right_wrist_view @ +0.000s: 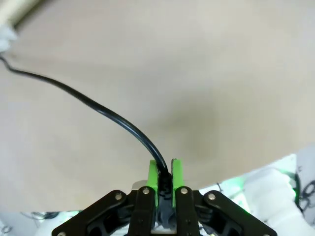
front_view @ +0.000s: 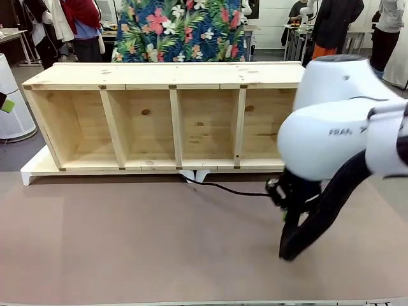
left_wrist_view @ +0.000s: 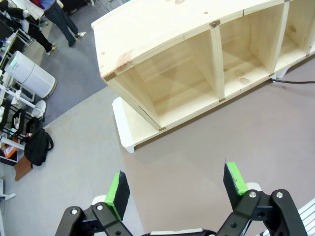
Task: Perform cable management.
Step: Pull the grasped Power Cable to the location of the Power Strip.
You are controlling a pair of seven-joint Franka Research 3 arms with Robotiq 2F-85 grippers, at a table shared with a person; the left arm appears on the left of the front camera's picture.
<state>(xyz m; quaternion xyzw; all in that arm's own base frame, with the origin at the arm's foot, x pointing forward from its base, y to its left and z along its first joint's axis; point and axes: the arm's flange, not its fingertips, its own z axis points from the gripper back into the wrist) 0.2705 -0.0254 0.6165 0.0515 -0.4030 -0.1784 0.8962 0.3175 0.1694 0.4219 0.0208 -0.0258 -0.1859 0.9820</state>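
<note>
The cable is a thin black cord running from under the wooden shelf across the brown table to my right gripper. In the right wrist view the cable curves across the table and ends between the green pads, where the right gripper is shut on it. The plug is hidden between the fingers. My left gripper hangs open above the table's left part with nothing between its green pads. A short piece of cable shows at the shelf's base.
A long wooden shelf with several open compartments lies on a white base at the far side of the table. A person in a floral garment stands behind it. The brown table surface stretches in front.
</note>
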